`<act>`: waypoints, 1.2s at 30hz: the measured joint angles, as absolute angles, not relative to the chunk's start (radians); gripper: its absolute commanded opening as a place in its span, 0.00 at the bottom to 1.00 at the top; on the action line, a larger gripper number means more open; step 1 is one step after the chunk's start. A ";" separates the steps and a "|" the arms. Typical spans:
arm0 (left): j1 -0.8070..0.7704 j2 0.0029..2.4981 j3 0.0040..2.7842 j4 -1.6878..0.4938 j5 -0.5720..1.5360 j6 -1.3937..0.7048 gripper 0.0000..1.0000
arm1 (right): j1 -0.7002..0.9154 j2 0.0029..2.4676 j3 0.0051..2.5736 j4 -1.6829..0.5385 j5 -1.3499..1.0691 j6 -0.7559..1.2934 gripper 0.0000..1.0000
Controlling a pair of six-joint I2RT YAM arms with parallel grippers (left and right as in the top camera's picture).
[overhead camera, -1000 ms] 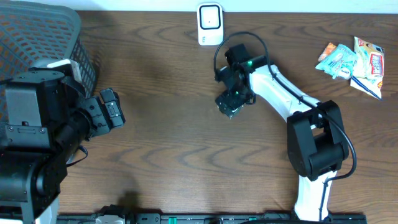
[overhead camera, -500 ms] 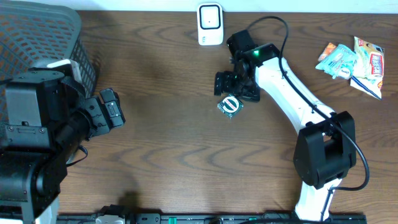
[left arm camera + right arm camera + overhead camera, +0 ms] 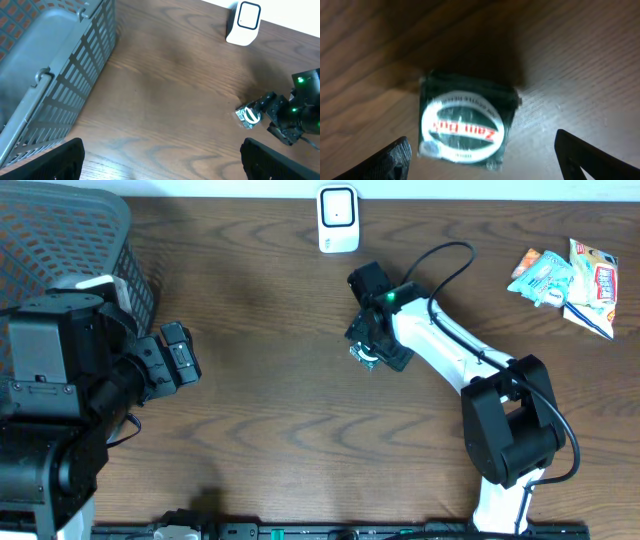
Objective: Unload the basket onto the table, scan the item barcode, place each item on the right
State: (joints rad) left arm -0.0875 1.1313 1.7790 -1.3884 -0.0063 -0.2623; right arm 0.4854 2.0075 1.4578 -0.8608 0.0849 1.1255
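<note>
The item [image 3: 465,125] is a small dark green square packet with a white oval and red lettering, lying flat on the brown table [image 3: 280,420]. It also shows in the overhead view [image 3: 364,354] and far off in the left wrist view [image 3: 248,115]. My right gripper [image 3: 485,161] hangs just above it, open. One finger is on each side of the packet and neither touches it. From overhead the right gripper [image 3: 373,340] covers most of the packet. My left gripper [image 3: 162,167] stands wide open over bare wood at the table's left [image 3: 180,358]. No barcode shows.
A white scanner [image 3: 338,218] stands at the table's back edge, just behind the item; it also shows as the scanner [image 3: 244,22] in the left wrist view. A grey mesh basket [image 3: 60,240] fills the back left corner. Snack packets [image 3: 565,275] lie at the far right.
Half a second ago the right gripper was nearer the scanner with the packet lying uncovered; now it has come back down over the packet, jaws slightly narrower. The left arm has not moved.
</note>
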 measured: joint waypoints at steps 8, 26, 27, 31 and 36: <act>-0.088 1.131 1.779 -1.388 -0.006 -0.262 0.98 | 0.486 2.011 1.364 -0.695 0.080 1.143 0.80; -0.088 1.131 1.779 -1.388 -0.006 -0.262 0.98 | 0.482 2.037 1.383 -0.751 0.066 0.993 0.47; -0.088 1.131 1.779 -1.388 -0.006 -0.262 0.98 | 0.478 2.040 1.398 -0.751 0.064 0.951 0.49; -0.088 1.131 1.779 -1.388 -0.006 -0.262 0.98 | 0.458 2.049 1.495 -0.748 0.064 0.772 0.55; -0.088 1.131 1.779 -1.388 -0.006 -0.262 0.98 | 0.449 2.051 1.615 -0.680 0.064 0.587 0.53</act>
State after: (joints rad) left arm -0.0875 1.1313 1.7790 -1.3880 -0.0063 -0.2623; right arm 0.4492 2.0506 1.6150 -0.6804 0.0643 0.5865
